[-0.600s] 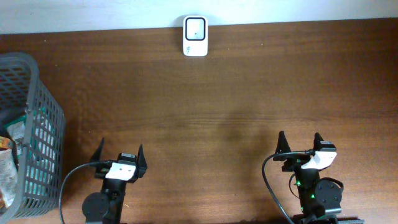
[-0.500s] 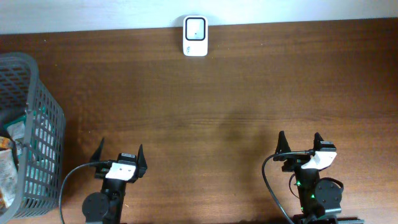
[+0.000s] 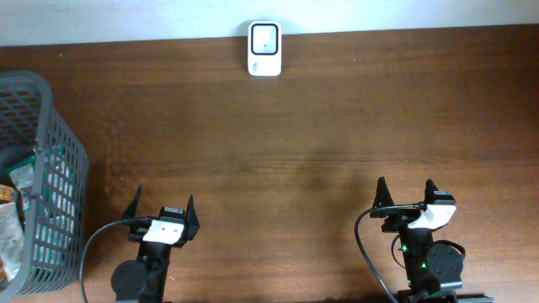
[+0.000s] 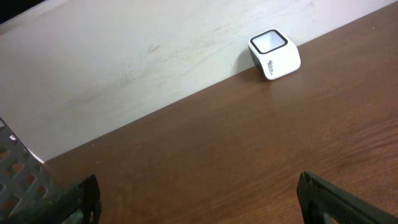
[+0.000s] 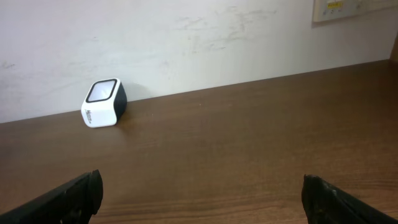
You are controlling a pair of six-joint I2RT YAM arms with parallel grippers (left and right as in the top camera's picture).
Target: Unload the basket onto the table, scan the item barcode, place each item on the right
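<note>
A white barcode scanner (image 3: 264, 49) with a dark window stands at the table's far edge against the wall; it also shows in the left wrist view (image 4: 274, 54) and the right wrist view (image 5: 103, 102). Packaged items (image 3: 10, 220) lie inside the grey basket (image 3: 50, 126) at the left; no barcode is readable. My left gripper (image 3: 161, 208) rests open near the front edge, left of centre, with nothing between its fingers (image 4: 78, 196). My right gripper (image 3: 406, 191) rests open at the front right, also holding nothing, its fingers (image 5: 74, 196) wide apart.
The brown wooden table (image 3: 320, 135) stretches between the grippers and the scanner. A white wall (image 5: 186, 43) runs behind the table, with a pale switch plate (image 5: 351, 7) at its upper right. The basket's corner (image 4: 18, 168) shows at the left wrist view's left.
</note>
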